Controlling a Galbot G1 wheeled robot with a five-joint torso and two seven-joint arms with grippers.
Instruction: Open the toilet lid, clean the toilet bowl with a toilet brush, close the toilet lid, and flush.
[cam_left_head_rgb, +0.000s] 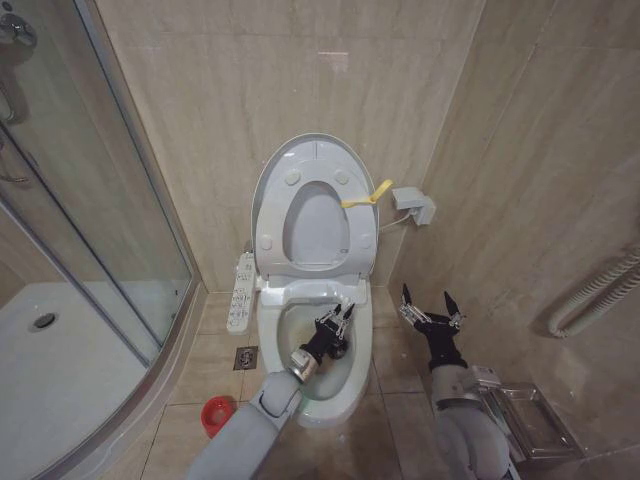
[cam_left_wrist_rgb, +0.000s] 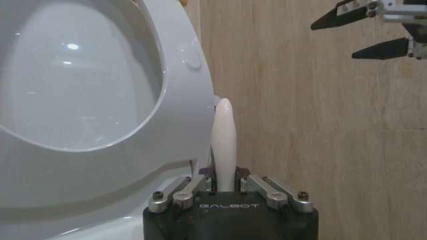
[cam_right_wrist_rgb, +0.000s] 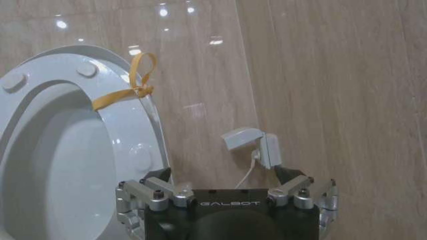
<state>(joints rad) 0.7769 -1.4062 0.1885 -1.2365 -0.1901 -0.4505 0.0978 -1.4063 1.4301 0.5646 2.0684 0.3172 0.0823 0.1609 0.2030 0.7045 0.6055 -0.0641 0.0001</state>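
Red plastic cup holder sits on the beige tiled floor, closest to the robot and left of the toilet. Next up, the left gripper hangs over the white ceramic toilet bowl, which has brownish stains inside. In the left wrist view its fingers are clamped around the thin white stick handle of the toilet brush, the handle poking straight out between them; the bristle end I can't make out.

Off to the right of the bowl, the right gripper floats above the floor with its black fingertips spread apart, gripping nothing.

Behind the bowl, the large glossy white oval toilet lid is up, leaning back against the beige tiled wall, with the white ring-shaped seat raised against it. A yellow ribbon loop is tied on the seat's right edge. A long white control panel sticks out on the toilet's left, and a small white wall socket box is mounted on the right.
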